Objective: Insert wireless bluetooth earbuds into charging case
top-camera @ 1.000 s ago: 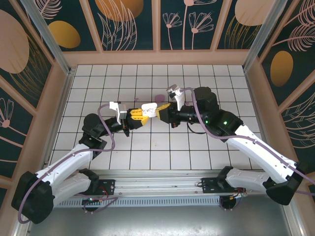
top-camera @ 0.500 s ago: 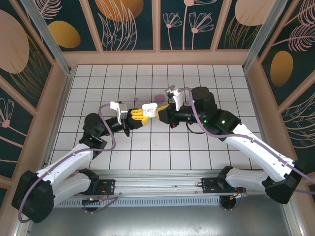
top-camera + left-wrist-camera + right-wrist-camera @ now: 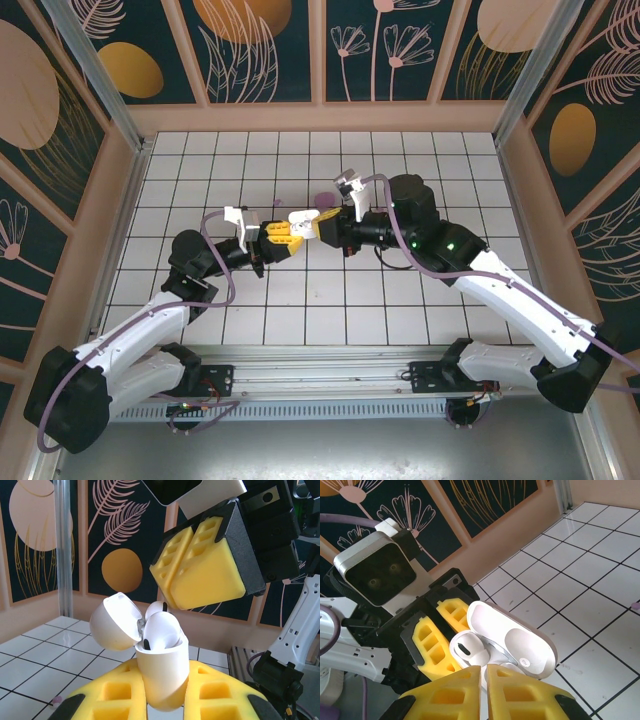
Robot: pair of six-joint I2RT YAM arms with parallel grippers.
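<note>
- While the charging case [image 3: 160, 675] is held off the tiled floor [image 3: 400, 290] at mid-table, it is clamped low on its body by the left gripper [image 3: 161, 695], whose yellow pads are closed against both sides.
- From the left wrist view, the case is seen upright, mouth upward, with its lid [image 3: 114, 621] hinged back and open.
- A white earbud [image 3: 162, 627] is seated in the case, stem down, its rounded head standing proud of the rim; a second rounded white shape is glimpsed behind it, and whether it is fully seated cannot be told.
- The right gripper [image 3: 185, 565] is seen with its pads pressed together, nothing visible between them.
- Its tips are placed just above the case's mouth and point mostly sideways toward it, close to the earbud heads; contact cannot be confirmed.
- The relation that matters is judged to be this: the earbud lies close to the right gripper's tips, which come in aslant to the case's upright axis, but any seating push would have to be made straight down that axis.
- The right arm is taken as the acting one and the left as the holder; a sideways push could tip the case in its grip.
- In the overhead view, case [image 3: 303, 217] and both grippers are seen meeting nose to nose.
</note>
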